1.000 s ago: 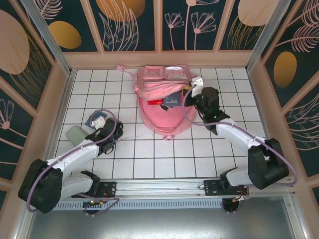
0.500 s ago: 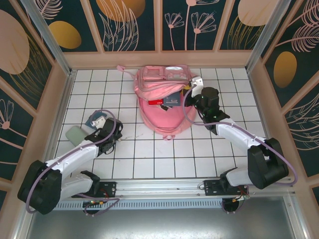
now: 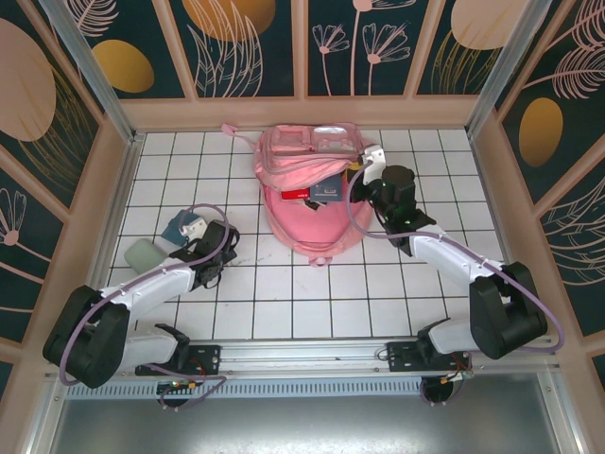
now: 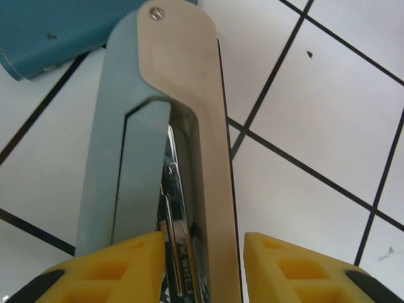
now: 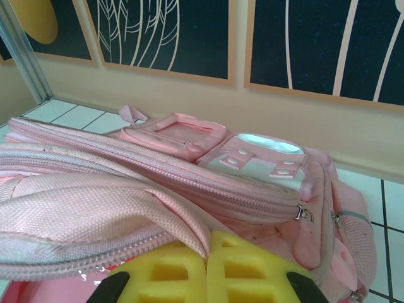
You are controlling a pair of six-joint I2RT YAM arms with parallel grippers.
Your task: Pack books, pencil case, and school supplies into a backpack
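The pink backpack point(image 3: 307, 189) lies open at the back middle, with a red piece point(image 3: 295, 194) and a dark book point(image 3: 326, 192) showing in its mouth. My right gripper point(image 3: 371, 157) is shut on the pink fabric of the opening edge point(image 5: 158, 211), holding it up. My left gripper point(image 4: 202, 252) is closing round a narrow grey-teal stapler point(image 4: 167, 126) lying over the tiles, its yellow fingers point(image 4: 120, 265) on either side. In the top view the left gripper point(image 3: 200, 235) is at the left, beside a teal book point(image 3: 178, 225). A pale green pouch point(image 3: 144, 253), perhaps the pencil case, lies further left.
The teal book's corner point(image 4: 50, 31) lies just beyond the stapler's tip. Wooden walls enclose the white tiled floor point(image 3: 312, 293) on three sides. The backpack's front pockets and reflective strip point(image 5: 265, 148) face up near the back wall.
My left gripper's jaws have closed in on the stapler and its wrist has shifted slightly right. The right arm and backpack have not moved.
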